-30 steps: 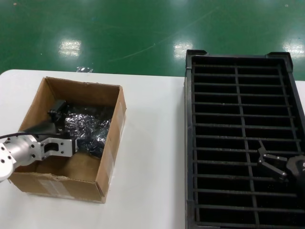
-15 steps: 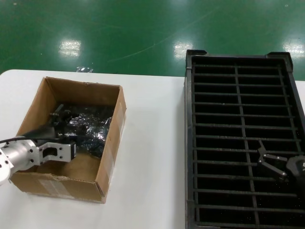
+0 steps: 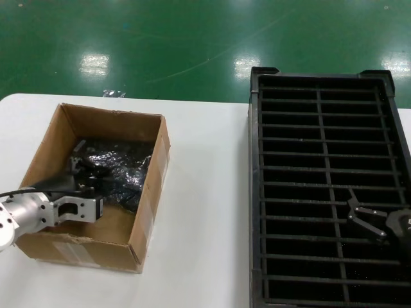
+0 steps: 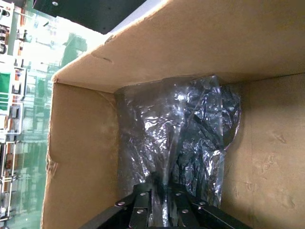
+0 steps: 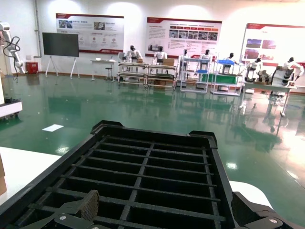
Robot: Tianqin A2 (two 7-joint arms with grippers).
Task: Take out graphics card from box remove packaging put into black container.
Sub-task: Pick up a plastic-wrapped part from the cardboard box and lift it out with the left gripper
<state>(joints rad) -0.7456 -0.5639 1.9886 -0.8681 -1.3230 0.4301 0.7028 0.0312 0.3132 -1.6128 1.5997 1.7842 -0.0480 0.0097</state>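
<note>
The brown cardboard box [image 3: 149, 192] stands on the left of the white table. Inside it lies the crinkly shiny packaging bag [image 3: 125, 168]. My left gripper [image 3: 82, 170] reaches into the box and is shut on the near edge of the bag [image 4: 181, 129], with plastic pinched between its jaws [image 4: 164, 198]. The graphics card itself does not show; only dark shapes show through the bag. The black container [image 3: 255, 192] with ribbed slots stands on the right. My right gripper [image 3: 359, 217] hangs open and empty over its near right part [image 5: 164, 210].
The box's cardboard walls [image 4: 190, 43] close in round the bag on three sides. White table top [image 3: 205, 212] lies between box and crate. The crate's ribs [image 5: 152, 167] lie just under my right fingers [image 5: 89, 206]. Green floor lies beyond the table.
My left gripper has drawn back toward the box's near wall and lower, and has closed on the bag, which has shifted and settled lower. The right arm has not moved.
</note>
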